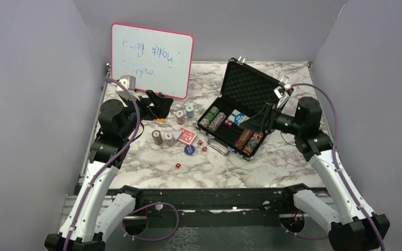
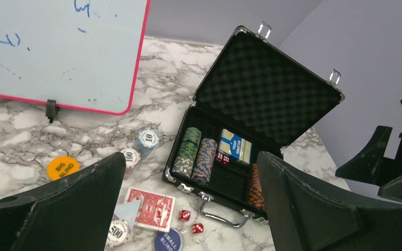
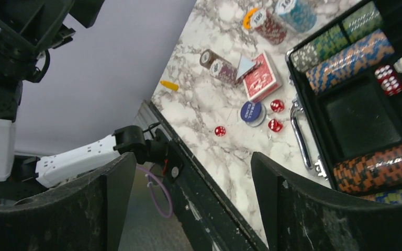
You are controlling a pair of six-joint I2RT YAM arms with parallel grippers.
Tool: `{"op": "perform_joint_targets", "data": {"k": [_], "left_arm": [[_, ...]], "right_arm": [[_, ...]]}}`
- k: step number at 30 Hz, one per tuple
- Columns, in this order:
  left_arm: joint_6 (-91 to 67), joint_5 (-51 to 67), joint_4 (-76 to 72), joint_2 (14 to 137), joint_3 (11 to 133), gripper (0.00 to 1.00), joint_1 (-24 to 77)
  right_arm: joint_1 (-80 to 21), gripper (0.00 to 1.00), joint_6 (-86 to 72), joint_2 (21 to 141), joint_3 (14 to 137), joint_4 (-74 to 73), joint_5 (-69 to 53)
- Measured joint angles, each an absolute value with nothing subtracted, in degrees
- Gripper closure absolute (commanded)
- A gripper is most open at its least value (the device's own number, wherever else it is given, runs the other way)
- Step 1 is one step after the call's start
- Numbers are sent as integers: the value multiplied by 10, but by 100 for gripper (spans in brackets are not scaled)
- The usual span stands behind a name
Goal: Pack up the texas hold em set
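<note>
The small black hard case (image 1: 248, 83) lies open on the far right of the white marble table (image 1: 230, 175), with striped poker chip stacks (image 1: 212, 119) in its tray. Just left of it (loose on the marble) lie a red-backed card deck (image 1: 187, 136), tiny red dice (image 1: 178, 166) and a blue round button (image 1: 190, 150). The left gripper (image 2: 191, 157) hovers at far left and the right gripper (image 3: 193, 162) over the case's right end, both with jaws wide apart.

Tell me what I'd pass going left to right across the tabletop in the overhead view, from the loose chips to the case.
Brown chip stack → pale-topped chip stack → red-backed cards → open black case.
</note>
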State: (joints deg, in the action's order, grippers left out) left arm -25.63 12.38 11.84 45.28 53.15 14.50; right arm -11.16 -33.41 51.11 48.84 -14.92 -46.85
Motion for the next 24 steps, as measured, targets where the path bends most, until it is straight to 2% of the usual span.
{"op": "perform_joint_targets", "data": {"k": [4, 9, 13, 17, 18, 21, 24], "left_arm": [[-276, 122, 136, 459, 530, 1, 146], [-303, 107, 161, 459, 530, 1, 147], [-304, 72, 203, 461, 544, 1, 147], [-281, 20, 245, 478, 633, 1, 154], [-274, 8, 246, 480, 661, 1, 158], [-257, -19, 243, 475, 715, 1, 168], [-253, -38, 245, 459, 725, 1, 173]], "right_arm": [[-159, 21, -361, 506, 445, -127, -440], [-321, 26, -373, 529, 435, -116, -303], [-476, 27, -381, 622, 461, -130, -131], [-555, 28, -415, 747, 531, -178, -2], [-564, 30, -428, 778, 555, -194, 25], [-579, 46, -462, 860, 622, -238, 89], [-585, 53, -474, 924, 677, -274, 124]]}}
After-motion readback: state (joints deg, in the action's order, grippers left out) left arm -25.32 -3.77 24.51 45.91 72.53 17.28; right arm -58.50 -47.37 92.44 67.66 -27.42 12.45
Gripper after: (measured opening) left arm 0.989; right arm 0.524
